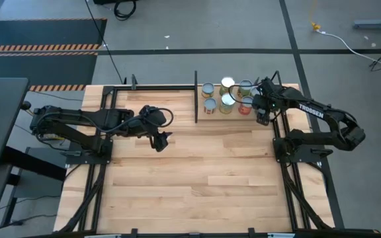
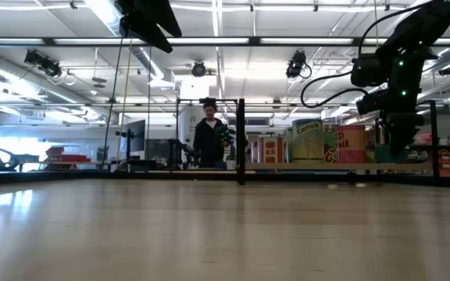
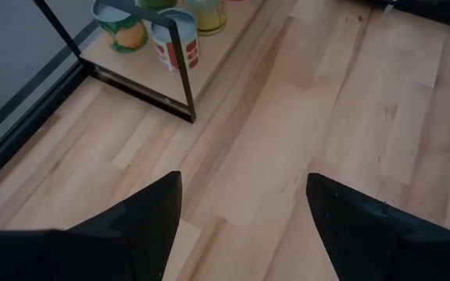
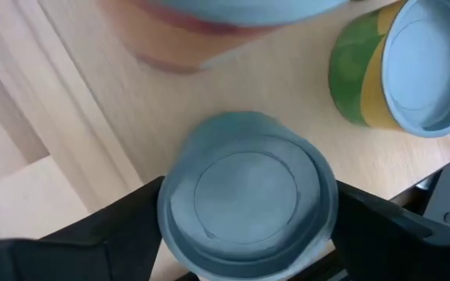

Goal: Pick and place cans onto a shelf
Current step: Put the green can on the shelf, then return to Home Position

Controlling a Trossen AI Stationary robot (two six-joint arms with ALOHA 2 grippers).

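Several cans [image 1: 227, 102] with pale-blue lids stand on the light-wood shelf [image 1: 235, 119] at the table's far side, between black uprights [image 1: 196, 99]. My right gripper [image 1: 262, 116] is over the shelf's right end, pointing down, shut on one can [image 4: 244, 195]. A green-and-yellow can [image 4: 412, 66] and a red-orange can [image 4: 201, 31] stand close by it. My left gripper [image 1: 159, 140] is open and empty above the bare tabletop, left of the shelf. Its wrist view shows the shelf's left corner with at least four cans [image 3: 174, 39]. My right gripper has the can's side wall just under the lid rim [image 4: 166, 218] between its two fingers, one on each opposite side. The fingers come from above, pointing down. The can stands upright, lid up. Its base rests on the shelf board.
The shelf's black uprights [image 3: 182, 70] and low frame bars stand at its corners. A person [image 2: 209, 140] stands in the room beyond the table's far edge. The plank tabletop [image 1: 204, 178] stretches from the shelf to the near edge.
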